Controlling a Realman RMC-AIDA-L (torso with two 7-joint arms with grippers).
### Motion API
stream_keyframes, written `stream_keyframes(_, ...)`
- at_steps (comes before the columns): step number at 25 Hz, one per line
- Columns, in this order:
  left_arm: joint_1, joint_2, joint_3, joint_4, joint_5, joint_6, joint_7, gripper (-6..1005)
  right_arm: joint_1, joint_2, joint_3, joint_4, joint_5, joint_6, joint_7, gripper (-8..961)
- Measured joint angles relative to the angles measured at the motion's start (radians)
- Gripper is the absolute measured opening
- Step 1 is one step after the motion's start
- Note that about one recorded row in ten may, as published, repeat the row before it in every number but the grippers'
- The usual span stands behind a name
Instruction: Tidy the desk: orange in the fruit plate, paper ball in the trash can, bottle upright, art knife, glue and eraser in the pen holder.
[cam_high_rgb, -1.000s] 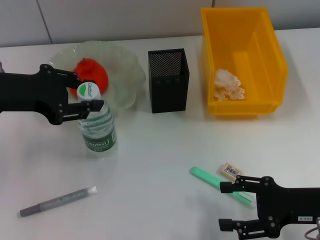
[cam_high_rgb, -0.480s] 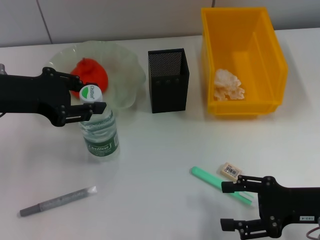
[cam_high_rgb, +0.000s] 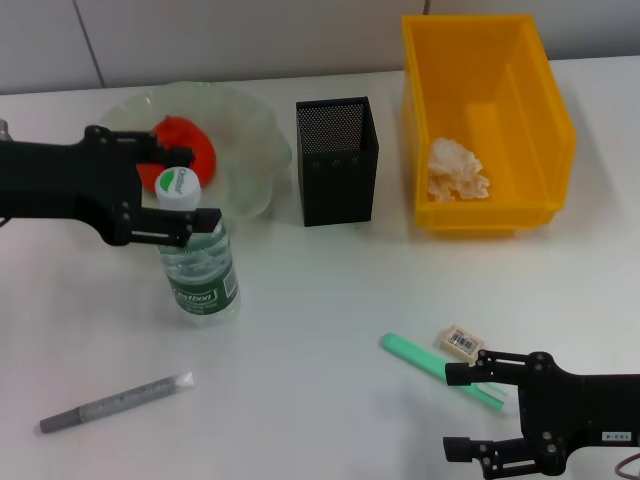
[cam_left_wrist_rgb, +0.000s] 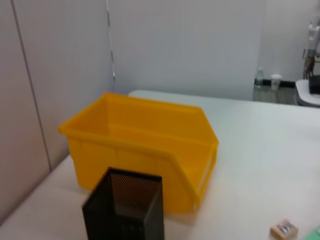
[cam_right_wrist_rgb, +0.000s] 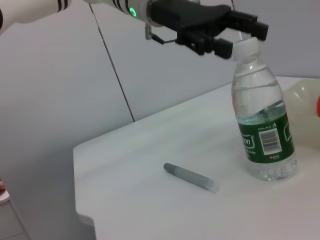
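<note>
The clear bottle (cam_high_rgb: 203, 268) with a green label stands upright on the table. My left gripper (cam_high_rgb: 198, 186) is opening around its white cap; the right wrist view shows the same bottle (cam_right_wrist_rgb: 262, 130) and left gripper (cam_right_wrist_rgb: 245, 41). The orange (cam_high_rgb: 190, 140) lies in the glass fruit plate (cam_high_rgb: 250, 135). The paper ball (cam_high_rgb: 457, 170) sits in the yellow trash can (cam_high_rgb: 560, 150). A green art knife (cam_high_rgb: 435, 366) and an eraser (cam_high_rgb: 462, 342) lie beside my open right gripper (cam_high_rgb: 462, 410). The grey glue (cam_high_rgb: 115, 402) lies at front left.
The black mesh pen holder (cam_high_rgb: 337, 160) stands between the plate and the trash can; the left wrist view shows the pen holder (cam_left_wrist_rgb: 125, 207), the trash can (cam_left_wrist_rgb: 145, 145) and the eraser (cam_left_wrist_rgb: 285, 229). The glue (cam_right_wrist_rgb: 190, 176) lies near the table's corner edge.
The left gripper and the bottle have shifted slightly right and toward me, and the gripper now hides more of the orange. The right gripper has barely moved.
</note>
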Motion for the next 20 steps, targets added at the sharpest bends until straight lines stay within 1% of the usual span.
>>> stream_keyframes(1,0.001,0.000,-0.007,0.006,-0.011,0.000,0.000,645,0.000,0.000,0.000,0.000,0.000,0.000,0.000,839)
stream_keyframes(2,0.009,0.000,-0.029,0.018,-0.059,0.000,0.008,684,0.000,0.000,0.000,0.000,0.003,0.000,0.000,839)
stream_keyframes(3,0.009,0.000,-0.029,0.018,-0.059,0.000,0.008,724,0.000,0.000,0.000,0.000,0.003,0.000,0.000,839)
stream_keyframes(5,0.026,-0.001,-0.051,0.024,-0.136,0.000,0.031,804,0.000,0.000,0.012,0.000,0.008,-0.001,0.000,839)
stream_keyframes(6,0.026,-0.001,-0.051,0.024,-0.136,0.000,0.031,807,0.000,0.001,0.023,0.000,0.009,-0.006,0.000,839)
stream_keyframes(7,0.064,-0.001,-0.067,0.021,-0.265,0.018,0.094,810,0.000,0.000,0.060,0.000,0.009,-0.022,0.000,839)
stream_keyframes(8,0.077,-0.001,-0.068,0.019,-0.296,0.027,0.110,812,0.000,0.000,0.060,0.000,0.009,-0.022,0.000,839)
stream_keyframes(10,0.111,-0.002,-0.061,0.016,-0.355,0.062,0.156,818,0.001,-0.003,0.115,-0.008,0.008,-0.053,0.012,839)
stream_keyframes(11,0.148,-0.005,-0.040,0.006,-0.399,0.101,0.201,818,0.001,-0.004,0.148,-0.022,0.007,-0.075,0.033,839)
stream_keyframes(12,0.184,-0.008,-0.004,-0.023,-0.432,0.130,0.257,818,-0.001,-0.007,0.197,-0.066,0.004,-0.110,0.088,839)
stream_keyframes(13,0.184,-0.008,-0.004,-0.023,-0.432,0.130,0.257,818,-0.001,-0.007,0.197,-0.066,0.004,-0.110,0.088,839)
stream_keyframes(16,0.249,-0.009,0.069,-0.124,-0.467,0.146,0.406,818,-0.006,-0.013,0.232,-0.211,0.000,-0.140,0.248,839)
stream_keyframes(17,0.264,-0.009,0.085,-0.164,-0.471,0.145,0.453,818,-0.001,-0.018,0.231,-0.352,-0.013,-0.161,0.393,839)
stream_keyframes(18,0.274,-0.009,0.093,-0.228,-0.472,0.145,0.519,818,-0.001,-0.018,0.231,-0.352,-0.013,-0.161,0.393,839)
stream_keyframes(20,0.279,-0.006,0.096,-0.332,-0.467,0.141,0.603,818,0.018,-0.022,0.229,-0.486,-0.049,-0.181,0.535,839)
